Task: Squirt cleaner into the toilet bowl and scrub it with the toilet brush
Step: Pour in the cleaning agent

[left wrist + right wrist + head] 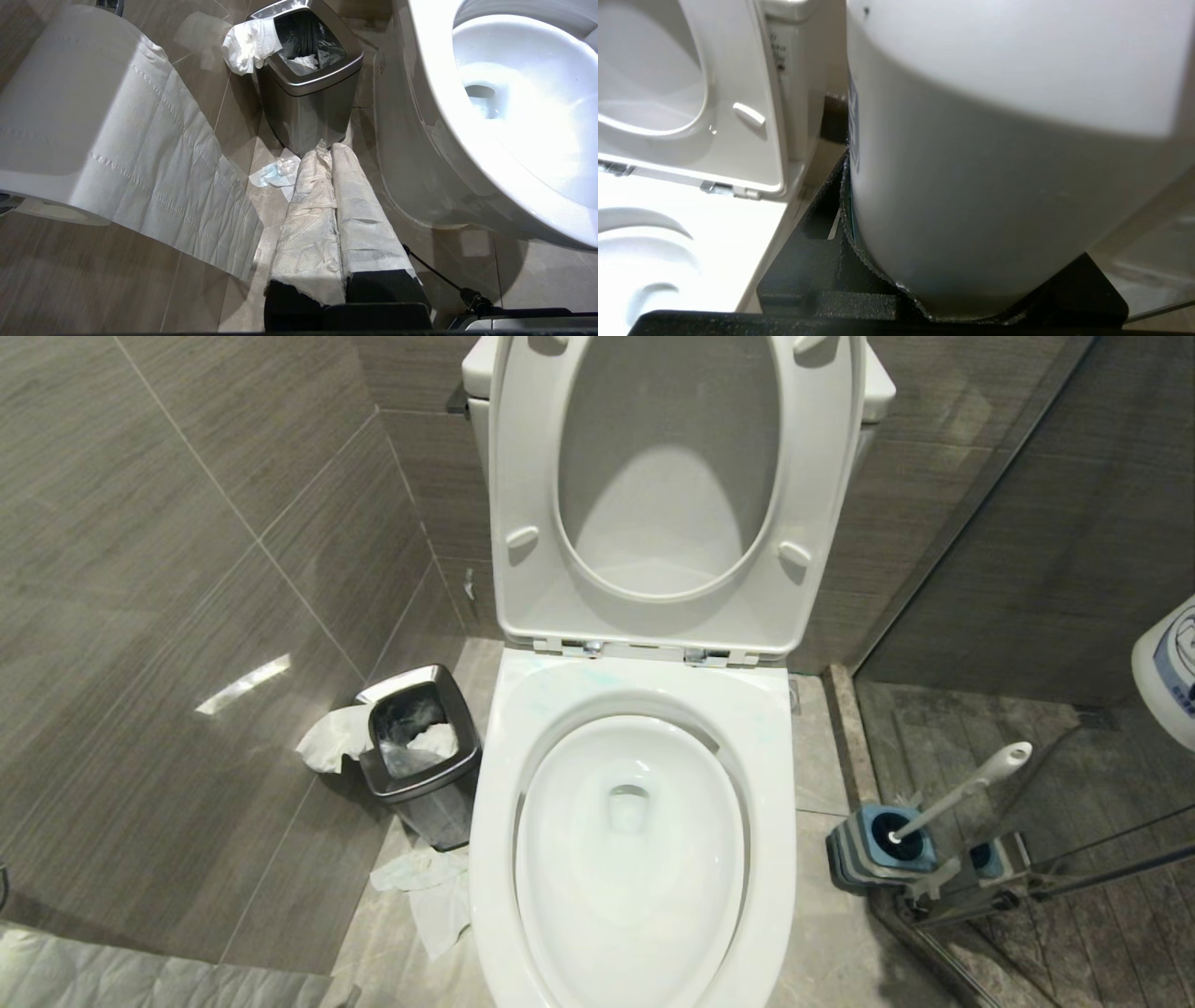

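The white toilet bowl [775, 747] stands in the middle with its seat and lid [822, 476] raised; it also shows in the wrist views [514, 93] [691, 233]. The toilet brush [971, 789] leans in its blue-and-grey holder [873, 849] on the floor to the right, its bristle head hidden inside. My right gripper [966, 224] is shut on a white cleaner bottle [994, 140], held to the right of the bowl; only the bottle [1172, 667] shows at the head view's right edge. My left gripper [327, 154] hangs shut, its paper-wrapped fingers [308, 224] low beside the bowl.
A square steel bin [420, 747] [308, 93] with tissue draped over its rim stands left of the toilet. Crumpled tissue [429, 891] lies on the floor by it. A toilet paper roll [70, 116] hangs close to the left gripper. A glass partition [1027, 569] closes off the right.
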